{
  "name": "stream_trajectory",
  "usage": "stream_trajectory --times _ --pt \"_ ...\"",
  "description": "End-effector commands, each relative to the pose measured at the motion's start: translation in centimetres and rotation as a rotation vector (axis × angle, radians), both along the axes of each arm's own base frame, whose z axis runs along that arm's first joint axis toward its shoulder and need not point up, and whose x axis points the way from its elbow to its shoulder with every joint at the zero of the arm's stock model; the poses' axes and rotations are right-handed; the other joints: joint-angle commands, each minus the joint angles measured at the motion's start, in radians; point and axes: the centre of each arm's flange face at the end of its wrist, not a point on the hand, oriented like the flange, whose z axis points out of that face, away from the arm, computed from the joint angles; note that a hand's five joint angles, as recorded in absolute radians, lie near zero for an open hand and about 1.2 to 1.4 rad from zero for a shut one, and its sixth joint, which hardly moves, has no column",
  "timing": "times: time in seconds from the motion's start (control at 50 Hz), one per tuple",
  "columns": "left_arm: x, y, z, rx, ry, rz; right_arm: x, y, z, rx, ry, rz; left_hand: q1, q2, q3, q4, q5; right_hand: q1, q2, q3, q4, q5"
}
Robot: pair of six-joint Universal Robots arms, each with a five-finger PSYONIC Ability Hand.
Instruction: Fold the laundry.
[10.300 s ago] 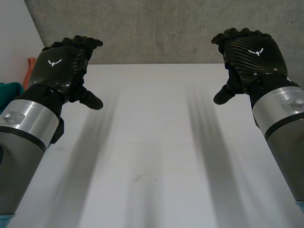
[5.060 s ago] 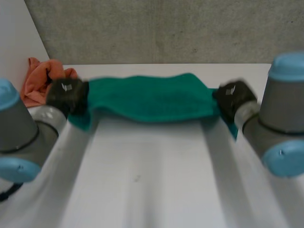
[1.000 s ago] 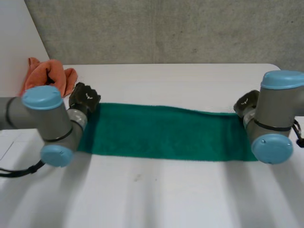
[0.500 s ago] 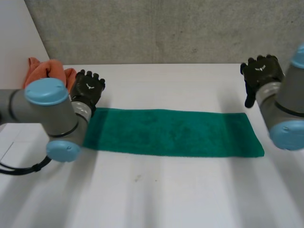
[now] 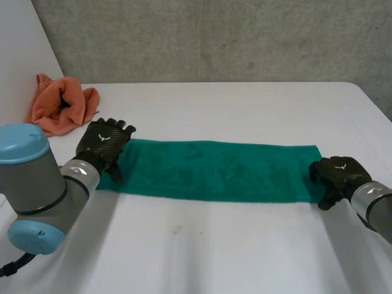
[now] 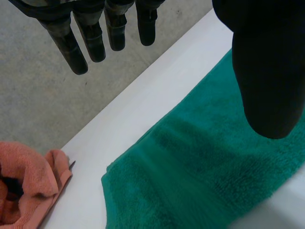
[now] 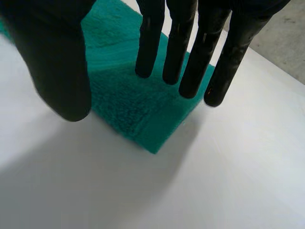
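Head view: long green terry towel flat on white counter, long axis running side to side; left hand over one short end, right hand over the other, left open, right closing and nearer.

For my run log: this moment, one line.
green towel flat on table | left robot hand open at one end | right robot hand closing at other end

The towel is plain teal green; the crumpled cloth orange, perhaps salmon, and the desk white.
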Motion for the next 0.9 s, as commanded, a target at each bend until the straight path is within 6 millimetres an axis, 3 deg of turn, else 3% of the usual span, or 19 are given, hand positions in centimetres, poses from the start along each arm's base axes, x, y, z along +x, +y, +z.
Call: stream_trajectory --times 0.02,0.1,0.32,0.4,0.46,0.5,0.54,0.56,0.62,0.66,0.68,0.7,0.74,0.78,0.8,0.86,0.9 --pt "0.2 -0.2 -0.1 0.0 -0.003 0.008 -0.2 -1.5 -0.9 -0.053 0.024 -0.008 -0.015 -0.028 -0.036 -0.027 -0.048 0.707 0.601 0.612 0.614 0.636" --pt "0.2 -0.2 0.0 -0.002 0.0 0.008 -0.8 -2.1 -1.1 -0.061 0.046 -0.016 -0.015 -0.028 -0.036 -0.027 -0.048 0.783 0.677 0.688 0.69 0.713" --pt "0.4 -0.3 0.4 -0.011 0.002 0.019 -6.0 -4.7 1.0 -0.126 0.102 -0.155 -0.015 -0.028 -0.036 -0.027 -0.048 0.783 0.677 0.688 0.69 0.713" --pt "0.5 -0.3 0.4 -0.011 0.002 0.022 -9.8 -6.4 2.4 -0.194 0.295 -0.233 -0.015 -0.028 -0.036 -0.027 -0.048 0.783 0.677 0.688 0.69 0.713" --pt "0.6 -0.1 0.4 -0.008 0.001 0.02 -10.7 -6.9 3.1 -0.232 0.44 -0.241 -0.015 -0.028 -0.036 -0.027 -0.048 0.783 0.677 0.688 0.69 0.713" --pt "0.6 0.0 0.4 -0.007 0.001 0.02 -10.2 -7.0 3.4 -0.253 0.49 -0.218 -0.015 -0.028 -0.036 -0.027 -0.048 0.783 0.677 0.688 0.69 0.713" --pt "0.6 0.0 0.4 -0.007 0.0 0.022 -8.0 -6.8 4.0 -0.293 0.502 -0.156 -0.015 -0.028 -0.036 -0.027 -0.048 0.783 0.677 0.688 0.69 0.713" --pt "0.6 0.0 0.5 -0.009 0.0 0.022 -3.8 -6.2 5.3 -0.369 0.478 -0.058 -0.015 -0.028 -0.036 -0.027 -0.048 0.783 0.677 0.688 0.69 0.713" --pt "0.6 0.1 1.0 -0.022 0.005 0.022 2.4 -4.5 6.8 -0.484 0.418 0.085 -0.015 -0.028 -0.036 -0.027 -0.048 0.783 0.677 0.688 0.69 0.713" --pt "0.6 0.2 1.4 -0.029 0.01 0.022 7.5 -2.1 7.9 -0.576 0.368 0.217 -0.015 -0.028 -0.036 -0.027 -0.048 0.783 0.677 0.688 0.69 0.713" --pt "0.7 0.2 1.5 -0.032 0.012 0.024 8.3 -1.6 8.1 -0.591 0.36 0.242 -0.015 -0.028 -0.036 -0.027 -0.048 0.783 0.677 0.688 0.69 0.713" --pt "0.6 0.3 1.8 -0.039 0.023 0.024 11.5 0.3 8.4 -0.643 0.323 0.342 -0.015 -0.028 -0.036 -0.027 -0.048 0.783 0.677 0.688 0.69 0.713" --pt "0.6 0.3 2.1 -0.043 0.033 0.025 16.1 3.9 8.7 -0.702 0.258 0.504 -0.015 -0.028 -0.036 -0.027 -0.048 0.783 0.677 0.688 0.69 0.713" --pt "0.6 0.3 2.3 -0.044 0.042 0.025 18.7 6.4 7.8 -0.711 0.224 0.619 -0.015 -0.028 -0.036 -0.027 -0.048 0.783 0.677 0.688 0.69 0.713" --pt "0.6 0.3 2.2 -0.042 0.043 0.026 20.9 8.8 6.8 -0.708 0.195 0.723 -0.015 -0.028 -0.036 -0.027 -0.048 0.783 0.677 0.688 0.69 0.713" --pt "0.5 0.4 2.2 -0.04 0.045 0.025 23.4 11.7 5.2 -0.694 0.158 0.854 -0.015 -0.028 -0.036 -0.027 -0.048 0.783 0.677 0.688 0.69 0.713" --pt "0.4 0.5 2.2 -0.04 0.045 0.022 25.1 13.9 3.1 -0.661 0.141 0.953 -0.015 -0.028 -0.036 -0.027 -0.048 0.783 0.677 0.688 0.69 0.713"
